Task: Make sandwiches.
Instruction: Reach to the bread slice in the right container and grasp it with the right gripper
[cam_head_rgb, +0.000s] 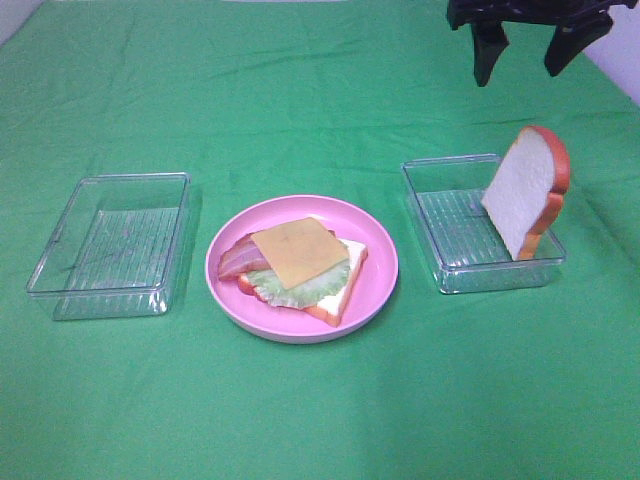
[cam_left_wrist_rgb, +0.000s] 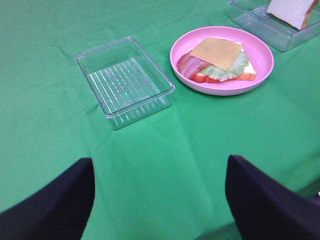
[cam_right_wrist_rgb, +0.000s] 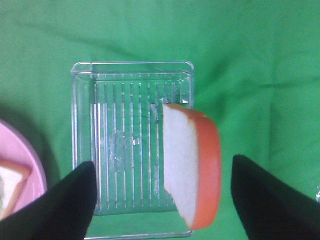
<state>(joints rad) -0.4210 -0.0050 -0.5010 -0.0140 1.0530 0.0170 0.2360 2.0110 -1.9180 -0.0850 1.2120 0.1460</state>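
From the high camera, the half-built sandwich (cam_head_rgb: 298, 265) lies on a pink plate (cam_head_rgb: 375, 285) mid-desk, cheese on top, between two clear boxes; a bread slice (cam_head_rgb: 522, 190) leans in the right box (cam_head_rgb: 440, 215), and the right tool (cam_head_rgb: 526, 52) hangs behind it, fingers apart

Left wrist: left tool (cam_left_wrist_rgb: 159, 200) spread wide over green cloth, empty box (cam_left_wrist_rgb: 125, 80) beyond

Right wrist: tool apart above the slice
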